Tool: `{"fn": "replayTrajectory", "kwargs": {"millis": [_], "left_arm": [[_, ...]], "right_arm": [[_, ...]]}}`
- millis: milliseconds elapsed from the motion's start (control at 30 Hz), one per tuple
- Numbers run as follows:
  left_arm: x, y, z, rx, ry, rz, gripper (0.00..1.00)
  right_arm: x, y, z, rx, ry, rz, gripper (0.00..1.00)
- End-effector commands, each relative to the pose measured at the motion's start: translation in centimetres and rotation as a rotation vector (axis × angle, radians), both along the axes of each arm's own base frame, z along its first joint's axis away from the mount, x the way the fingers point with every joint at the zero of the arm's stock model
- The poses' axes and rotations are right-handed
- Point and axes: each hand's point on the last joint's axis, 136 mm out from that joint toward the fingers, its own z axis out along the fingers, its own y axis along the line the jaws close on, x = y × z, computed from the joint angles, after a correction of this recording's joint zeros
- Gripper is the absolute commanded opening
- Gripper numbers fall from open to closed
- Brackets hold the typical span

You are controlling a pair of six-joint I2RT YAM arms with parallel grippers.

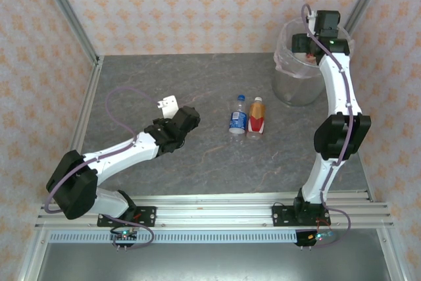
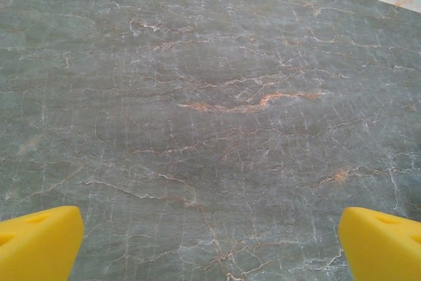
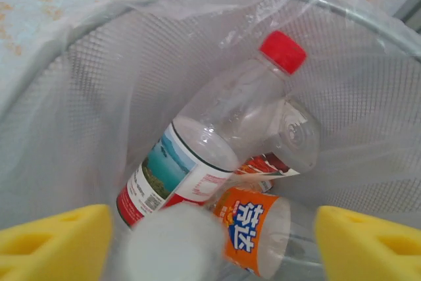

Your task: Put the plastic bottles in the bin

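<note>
Reaching over the far right corner of the marble table (image 1: 164, 169), the right arm holds the right gripper (image 3: 210, 241) above the mouth of the bin (image 1: 296, 93). Its two yellow pads (image 3: 56, 245) stand wide apart and nothing is clamped between them. Between the pads, a little below them, there is a blurred white round thing (image 3: 174, 245); I cannot tell what it is, and it does not seem to touch either pad.

Inside the bin, against the crinkly clear liner (image 3: 85, 97), several plastic bottles lie in a pile. A clear bottle with a red cap (image 3: 223, 123) leans across the middle, cap up and to the right. Under it are an orange-labelled bottle (image 3: 247, 228) and another clear bottle (image 3: 289, 143) with a red and white label.

Two bottles are on the table near its middle, well apart from the bin. The blue-labelled bottle (image 1: 237, 120) and the white-capped bottle (image 1: 257, 118) lie side by side, caps pointing to the far wall.

The left gripper (image 2: 210, 241) hangs over bare table left of these two, with its jaws spread wide and empty.
</note>
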Motion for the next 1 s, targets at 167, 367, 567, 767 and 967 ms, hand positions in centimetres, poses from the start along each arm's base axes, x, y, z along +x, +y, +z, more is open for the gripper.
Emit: {"fn": "replayTrajectory", "kwargs": {"millis": [167, 367, 567, 767, 967], "left_arm": [[0.6, -2.1, 0.2, -0.041, 0.002, -0.113, 1.0], [1.0, -5.7, -0.1, -0.103, 0.022, -0.283, 1.0], [1.2, -9.1, -1.1, -0.146, 0.092, -0.416, 1.0], [0.8, -11.8, -1.6, -0.138, 0.149, -0.501, 1.0], [-1.3, -15.8, -3.1, 0.0, 0.26, -0.609, 1.0]], "right_arm": [[-0.7, 0.2, 3.2, 0.079, -0.062, -0.04, 0.99], [-1.9, -0.2, 5.4, 0.173, -0.12, -0.133, 0.99], [-3.6, 0.4, 6.7, 0.263, -0.155, -0.149, 0.99], [-5.6, 0.8, 7.8, 0.331, -0.189, -0.171, 0.99], [-9.1, 2.8, 9.2, 0.472, -0.241, -0.115, 0.99]]}}
